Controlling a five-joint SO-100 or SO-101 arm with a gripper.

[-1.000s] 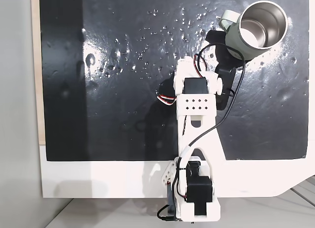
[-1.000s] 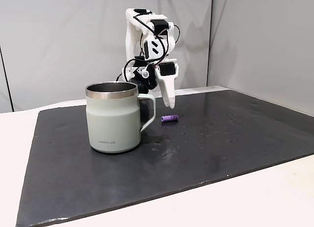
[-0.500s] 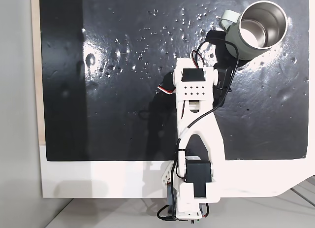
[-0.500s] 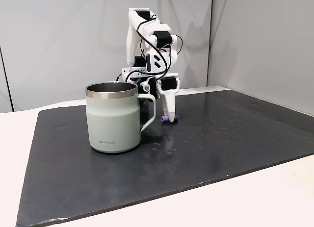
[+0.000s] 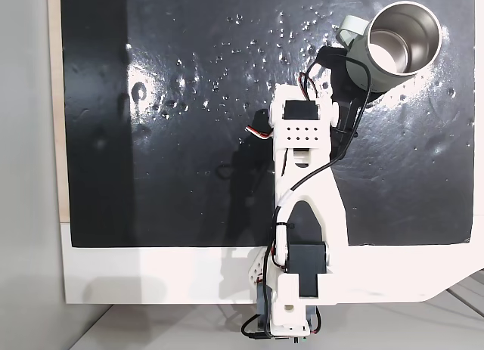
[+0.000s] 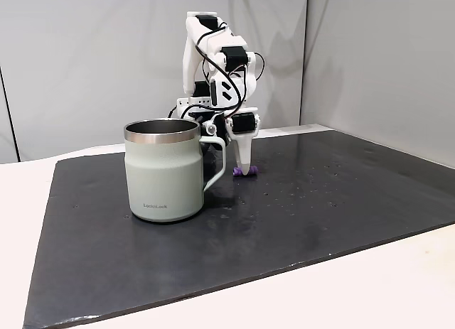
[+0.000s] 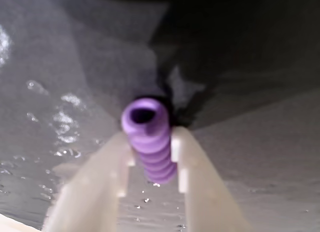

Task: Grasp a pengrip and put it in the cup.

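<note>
Grasp stage, taking the cup (image 6: 163, 170) as landmark. The pale green cup stands upright on the black mat (image 6: 320, 208), its loop handle turned toward the arm (image 5: 302, 176). Just beyond that handle, in a fixed view, the gripper (image 6: 244, 171) points straight down with its tips at the mat, straddling the pengrip (image 6: 247, 171), which lies on its side there, near the cup but apart from it. In the wrist view the two pale fingers (image 7: 107, 167) bracket the pengrip (image 7: 149, 142) on both flanks, the pads touching or nearly touching its ribs: the claw is closed about the pengrip, though whether it is squeezing firmly cannot be told. The vertical approach probably suits so small a cylinder, placing each finger against one long side. The pengrip has not left the mat; lifting and carrying over the steel rim remain.
</note>
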